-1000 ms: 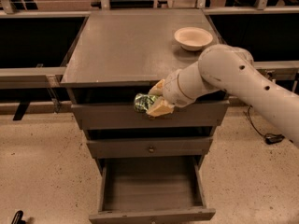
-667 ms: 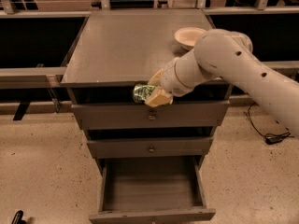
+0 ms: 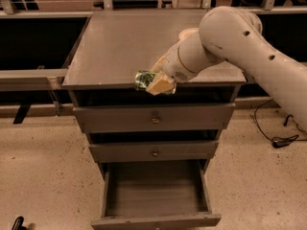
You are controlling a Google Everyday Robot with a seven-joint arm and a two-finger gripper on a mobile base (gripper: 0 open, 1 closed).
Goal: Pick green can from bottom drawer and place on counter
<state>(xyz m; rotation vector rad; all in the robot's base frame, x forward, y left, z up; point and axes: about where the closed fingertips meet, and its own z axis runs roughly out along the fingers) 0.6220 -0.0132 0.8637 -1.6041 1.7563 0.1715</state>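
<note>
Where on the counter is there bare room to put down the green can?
The counter is bare from its left edge to the arm, back to front. The gripper holds the green can at the front edge, beside this patch. The right side is crowded: the arm hangs over it, a cream bowl peeks from behind.

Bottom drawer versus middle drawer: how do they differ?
The bottom grey drawer is pulled out; the middle grey drawer is shut. The bottom one shows its interior; the middle one only its knobbed front. Both are grey. The gripper holds the green can at the grey counter's front edge.
</note>
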